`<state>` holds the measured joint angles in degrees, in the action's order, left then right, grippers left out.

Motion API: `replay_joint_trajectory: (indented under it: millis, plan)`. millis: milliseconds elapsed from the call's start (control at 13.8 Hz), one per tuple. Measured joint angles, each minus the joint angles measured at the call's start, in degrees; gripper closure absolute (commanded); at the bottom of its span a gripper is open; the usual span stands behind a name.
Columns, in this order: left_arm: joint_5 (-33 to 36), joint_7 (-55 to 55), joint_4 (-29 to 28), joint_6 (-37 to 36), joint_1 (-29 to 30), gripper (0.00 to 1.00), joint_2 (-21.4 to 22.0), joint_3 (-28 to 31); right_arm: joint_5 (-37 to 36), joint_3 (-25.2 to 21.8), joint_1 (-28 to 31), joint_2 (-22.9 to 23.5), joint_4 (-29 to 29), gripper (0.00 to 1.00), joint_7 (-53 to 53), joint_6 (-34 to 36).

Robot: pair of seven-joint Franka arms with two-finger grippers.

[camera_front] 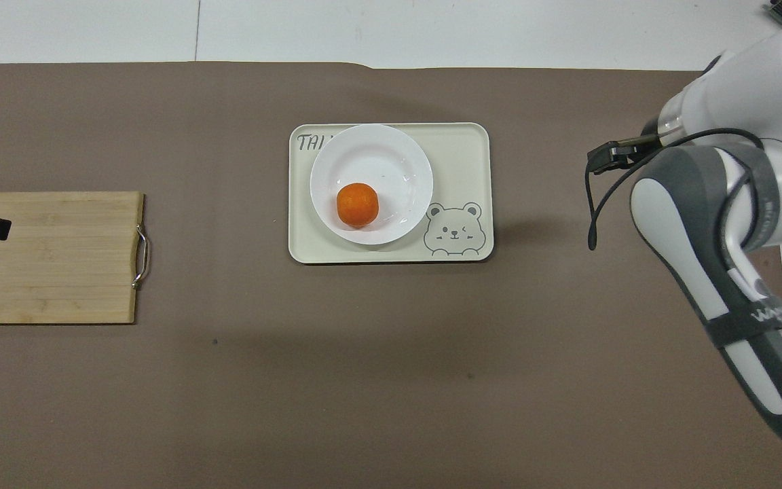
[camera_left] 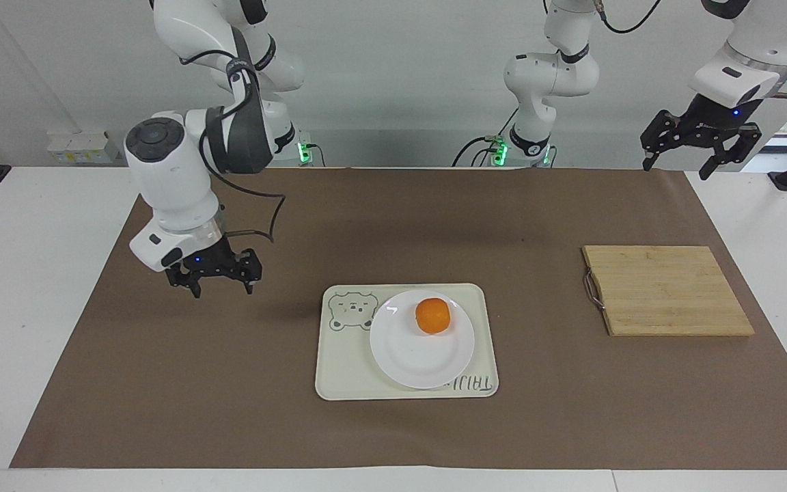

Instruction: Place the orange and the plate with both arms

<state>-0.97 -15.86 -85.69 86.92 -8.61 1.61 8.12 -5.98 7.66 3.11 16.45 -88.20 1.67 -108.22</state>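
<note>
Facing camera sitting high across the tabletop [camera_left: 393, 424], looking back and down at both arm bases, taking in the whole brown mat [camera_left: 229, 383]. Overhead camera hanging above the robots' end, looking forward and steeply down, framing closer. Both are sharing the tray [camera_left: 339, 372] and wooden board [camera_left: 667, 290], turned half around between them
</note>
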Motion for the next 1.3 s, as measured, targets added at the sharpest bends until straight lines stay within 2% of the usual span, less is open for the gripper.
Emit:
replay_joint_trajectory:
  millis: [434, 579, 868, 1302]
  plan:
    - [0.0, 0.0, 0.0, 0.0, 0.0, 0.0, 0.0, 0.0, 1.2, 0.0, 2.4, -12.0, 0.2, 0.0, 2.3, 13.4]
    - [0.0, 0.0, 0.0, 0.0, 0.0, 0.0, 0.0, 0.0, 2.6, 0.1, 2.4, -14.6, -0.9, 0.0, 2.9, 16.0]
    - [0.0, 0.0, 0.0, 0.0, 0.0, 0.0, 0.0, 0.0, 4.8, 0.0, 2.7, -15.4, -3.5, 0.0, 3.6, 16.0]
    - [0.0, 0.0, 0.0, 0.0, 0.0, 0.0, 0.0, 0.0, 4.9, 0.0, 2.8, -15.4, -3.7, 0.0, 3.6, 16.1]
